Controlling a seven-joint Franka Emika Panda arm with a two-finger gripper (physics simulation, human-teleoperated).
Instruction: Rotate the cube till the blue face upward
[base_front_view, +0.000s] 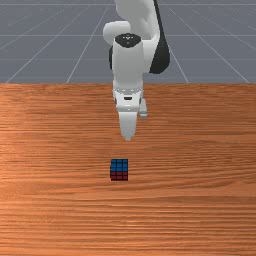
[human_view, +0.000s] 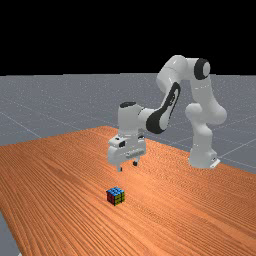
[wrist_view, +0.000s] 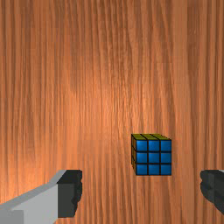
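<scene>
My gripper (base_front_view: 128, 137) hangs above the table in the front view, farther from that camera than the cube (base_front_view: 119, 170). The far view has the gripper (human_view: 127, 166) raised over the wood, its two fingers apart with nothing between them. Below it the cube (human_view: 115, 196) rests flat with blue on top, red on the far view's left side and yellow on its right side. Looking down, the wrist view puts the gripper (wrist_view: 141, 187) wide open, and the cube (wrist_view: 153, 156) lies just beyond the gap, blue face up, with a strip of yellow side showing.
The orange-brown wooden table (base_front_view: 200, 150) stretches around the cube on all sides. In the far view the arm's base (human_view: 202, 157) stands at the table's back right, and the table's near left edge drops off to a grey floor.
</scene>
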